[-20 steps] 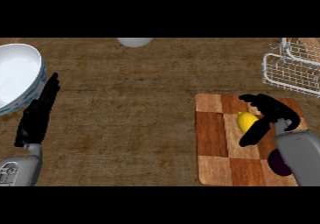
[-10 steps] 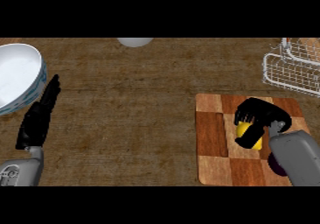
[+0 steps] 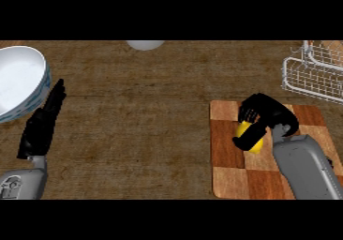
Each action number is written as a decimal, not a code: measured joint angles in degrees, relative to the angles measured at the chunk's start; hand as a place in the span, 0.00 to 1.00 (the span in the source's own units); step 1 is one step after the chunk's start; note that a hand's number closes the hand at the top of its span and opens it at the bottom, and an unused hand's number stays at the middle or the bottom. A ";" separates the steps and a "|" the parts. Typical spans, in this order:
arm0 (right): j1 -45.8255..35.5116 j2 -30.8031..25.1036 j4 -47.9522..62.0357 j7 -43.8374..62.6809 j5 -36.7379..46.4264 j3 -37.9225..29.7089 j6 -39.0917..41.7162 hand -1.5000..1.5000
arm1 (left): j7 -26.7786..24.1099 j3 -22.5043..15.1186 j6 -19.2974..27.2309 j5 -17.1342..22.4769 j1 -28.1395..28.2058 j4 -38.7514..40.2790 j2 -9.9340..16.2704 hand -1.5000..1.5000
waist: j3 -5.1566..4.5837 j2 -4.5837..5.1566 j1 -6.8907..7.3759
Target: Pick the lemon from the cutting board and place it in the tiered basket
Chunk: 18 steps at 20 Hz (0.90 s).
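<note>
Lemon [image 3: 245, 136]: lay on the checkered cutting board [image 3: 229, 173], toward its far half, partly hidden. Right hand [image 3: 265, 116]: over the board, fingers and thumb curled round the lemon. Left hand [image 3: 43, 124]: at the view's left, fingers straight, holding nothing, beside a white bowl [image 3: 15, 79]. Tiered basket [image 3: 316, 75]: wire, at the far right, well apart from the lemon

Counter top [image 3: 153, 108]: brown wood-grain look, matt, streaked. Cutting board [image 3: 226, 154]: wooden checker of light and reddish-brown blocks, smooth, low sheen. Tiered basket [image 3: 316, 77]: thin white wire, metal-like. Bowl [image 3: 18, 79]: white, glossy inside, blue-patterned outer rim. Lemon [image 3: 245, 133]: yellow, smooth. Hands: matt black; forearms: grey, plastic-like, slight sheen.
</note>
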 measured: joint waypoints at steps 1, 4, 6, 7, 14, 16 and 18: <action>-2.08 1.74 1.03 1.22 2.00 0.70 -2.42 1.00 | 0.05 -0.05 -0.13 -0.06 0.00 -0.16 0.11 0.50 | 0.00 0.06 0.39; -7.06 6.54 4.13 3.08 8.76 2.96 -11.12 1.00 | 0.15 -0.36 -0.26 -0.20 -0.64 -0.12 -0.09 0.50 | 0.00 0.22 1.06; -9.02 9.01 4.71 3.75 12.33 3.53 -17.59 1.00 | 0.23 -0.54 -0.11 -0.35 -0.82 -0.12 -0.37 0.50 | 0.01 0.20 1.08; -10.11 9.81 4.79 3.86 13.93 3.28 -20.61 1.00 | 0.20 -0.37 -0.17 -0.23 -0.97 -0.08 -0.30 0.50 | 0.01 0.19 1.03; -20.34 9.05 2.84 6.38 25.06 1.22 -32.20 1.00 | 0.46 -0.01 0.06 -0.43 -0.89 0.31 -0.35 0.50 | -0.03 -0.05 0.34; -22.75 7.99 2.87 6.29 26.77 0.04 -33.22 1.00 | 0.38 0.14 -0.05 -0.34 -0.38 0.08 -0.36 0.50 | -0.03 -0.06 0.23; -24.89 6.56 2.62 6.76 28.81 -0.80 -33.20 1.00 | 1.52 -0.08 0.05 -0.63 -0.43 -0.73 -0.49 0.50 | -0.02 -0.10 0.08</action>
